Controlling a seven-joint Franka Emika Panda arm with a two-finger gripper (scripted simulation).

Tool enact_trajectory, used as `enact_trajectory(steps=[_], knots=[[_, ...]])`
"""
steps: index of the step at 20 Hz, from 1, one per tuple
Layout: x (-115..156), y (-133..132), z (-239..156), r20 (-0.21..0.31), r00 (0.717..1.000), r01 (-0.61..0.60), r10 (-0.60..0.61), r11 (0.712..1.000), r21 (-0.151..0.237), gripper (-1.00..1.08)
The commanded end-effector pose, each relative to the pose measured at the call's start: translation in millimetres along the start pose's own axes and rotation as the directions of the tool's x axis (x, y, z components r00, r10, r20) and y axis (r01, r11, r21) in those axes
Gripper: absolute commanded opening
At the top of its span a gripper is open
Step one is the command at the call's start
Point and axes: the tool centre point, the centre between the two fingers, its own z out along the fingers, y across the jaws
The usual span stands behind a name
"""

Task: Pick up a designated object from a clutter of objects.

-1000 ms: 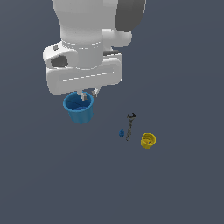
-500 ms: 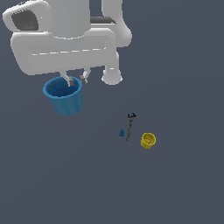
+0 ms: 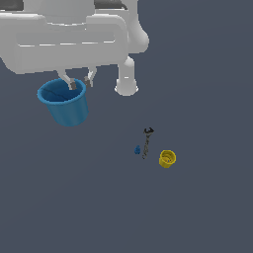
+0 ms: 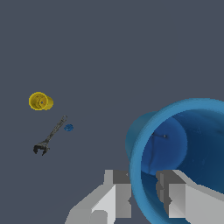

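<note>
Above floor (image 3: pixel 197 207), cup rim (image 3: pixel 49 99) between fingers (image 3: pixel 72 84)

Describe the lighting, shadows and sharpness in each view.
Exterior view: flat, even light, no cast shadows on the floor; blue cup and gripper crisp, wrench tiny and coarse. Wrist view: the cup's interior shades darker, yellow cup small but sharp; no glare or blur.

The blue cup (image 3: pixel 65 103) and yellow cup (image 3: pixel 167 158) looked like smooth plain plastic, the wrench-like tool (image 3: pixel 147 142) dull dark metal.
</note>
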Motion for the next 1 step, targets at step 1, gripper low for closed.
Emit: enact_trajectory(steps=[1], knots=[[0.6,0.8,-3.1,-0.002,1.000,0.000,0.000,1.000,-0.002,-1.00]])
